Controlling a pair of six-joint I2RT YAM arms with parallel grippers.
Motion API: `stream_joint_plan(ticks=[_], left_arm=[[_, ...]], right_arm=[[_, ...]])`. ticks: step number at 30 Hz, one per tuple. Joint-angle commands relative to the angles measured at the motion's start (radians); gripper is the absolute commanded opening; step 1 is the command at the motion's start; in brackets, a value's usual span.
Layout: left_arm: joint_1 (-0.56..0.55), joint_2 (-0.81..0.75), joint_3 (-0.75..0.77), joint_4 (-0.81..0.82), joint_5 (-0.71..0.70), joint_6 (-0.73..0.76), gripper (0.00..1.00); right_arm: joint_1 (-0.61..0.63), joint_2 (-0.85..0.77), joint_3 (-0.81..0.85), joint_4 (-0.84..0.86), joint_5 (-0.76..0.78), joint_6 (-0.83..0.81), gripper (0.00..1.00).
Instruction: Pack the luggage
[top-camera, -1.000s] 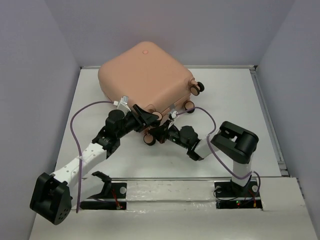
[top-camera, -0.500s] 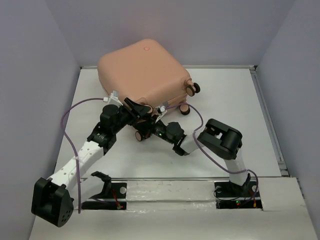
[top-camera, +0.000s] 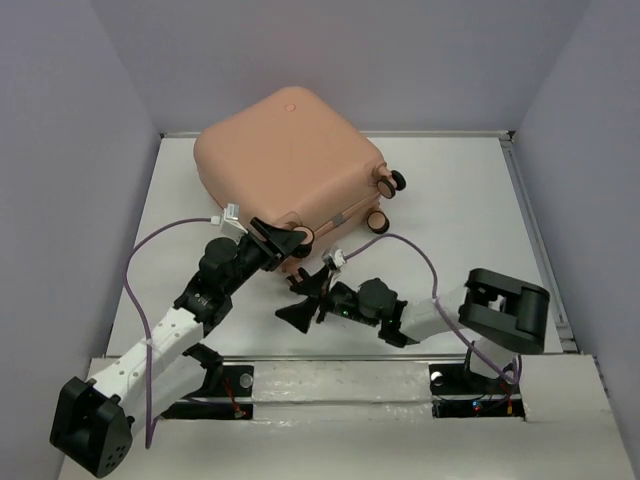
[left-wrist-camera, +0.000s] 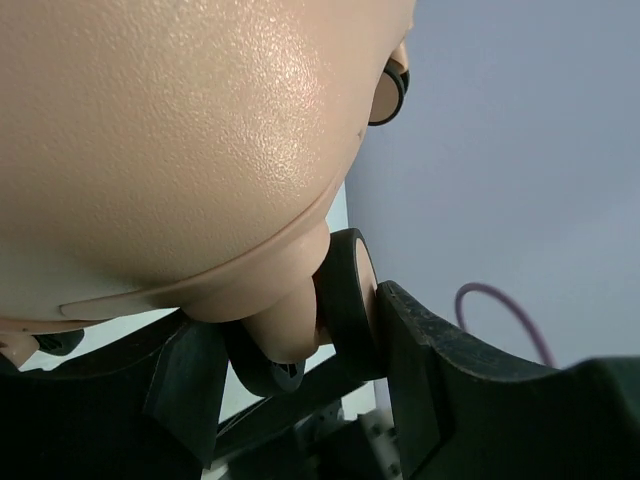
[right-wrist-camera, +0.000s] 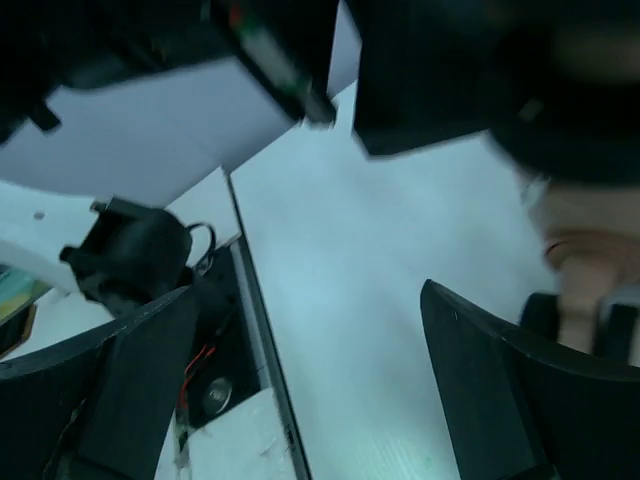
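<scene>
- Top view: the luggage (top-camera: 285, 155), a peach-pink hard shell with both halves shut, lies flat toward the far left corner of the white table (top-camera: 450, 220), turned at an angle to the edges. Two dark casters point to the right edge.
- The left gripper (top-camera: 283, 237) reaches in to the case's near corner and meets the near caster (top-camera: 300, 236) there.
- The right gripper (top-camera: 300, 298) hangs over bare table just short of that corner, toward the near edge. Its jaws are spread wide, holding nothing and clear of the shell.
- Left wrist view: the luggage (left-wrist-camera: 170, 130) fills the upper frame. Below it, the left gripper (left-wrist-camera: 300, 335) straddles the near caster (left-wrist-camera: 345, 295). One finger (left-wrist-camera: 420, 370) presses the wheel's outer face and the other (left-wrist-camera: 190, 385) sits on the opposite side, so the pincer appears clamped on the wheel.
- Right wrist view: the right gripper (right-wrist-camera: 300, 380) shows two dark fingers far apart with only white table (right-wrist-camera: 380, 300) between them. A blurred peach patch at the right edge is probably part of the case.
- Judgement: the step in hand looks like turning or steadying the shut case by its wheel, with the right arm free. The next move calls for the right pincer to find a fresh hold on the shell or a caster after the left lets go.
</scene>
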Motion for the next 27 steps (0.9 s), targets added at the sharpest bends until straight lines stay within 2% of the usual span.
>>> stream_joint_plan(ticks=[1, 2, 5, 7, 11, 20, 22, 25, 27], left_arm=[[-0.016, -0.081, 0.004, 0.254, 0.081, 0.063, 0.39], [-0.016, -0.083, -0.002, 0.251, 0.081, 0.064, 0.49], [-0.016, -0.092, -0.033, 0.245, 0.072, 0.063, 0.59], [-0.014, -0.097, -0.05, 0.245, 0.072, 0.063, 0.6], [-0.014, -0.092, -0.054, 0.245, 0.076, 0.072, 0.64], [-0.013, -0.089, -0.054, 0.225, 0.087, 0.106, 0.76], [-0.011, -0.091, -0.05, 0.21, 0.092, 0.114, 0.79], [-0.01, -0.101, -0.04, 0.178, 0.096, 0.143, 0.83], [-0.01, -0.121, -0.033, 0.139, 0.076, 0.175, 0.85]], right_arm=[[-0.048, -0.195, 0.006, -0.274, 0.13, -0.164, 0.99], [-0.064, -0.226, 0.016, -0.378, 0.147, -0.181, 1.0], [-0.135, -0.327, 0.072, -0.504, 0.147, -0.211, 1.0], [-0.189, -0.354, 0.122, -0.586, 0.109, -0.209, 1.0], [-0.212, -0.345, 0.215, -0.618, 0.058, -0.243, 1.0], [-0.221, -0.17, 0.391, -0.603, -0.062, -0.245, 0.99], [-0.221, -0.139, 0.42, -0.58, -0.059, -0.237, 0.95], [-0.221, -0.105, 0.403, -0.46, -0.036, -0.209, 0.86], [-0.221, -0.084, 0.408, -0.416, -0.001, -0.199, 0.6]])
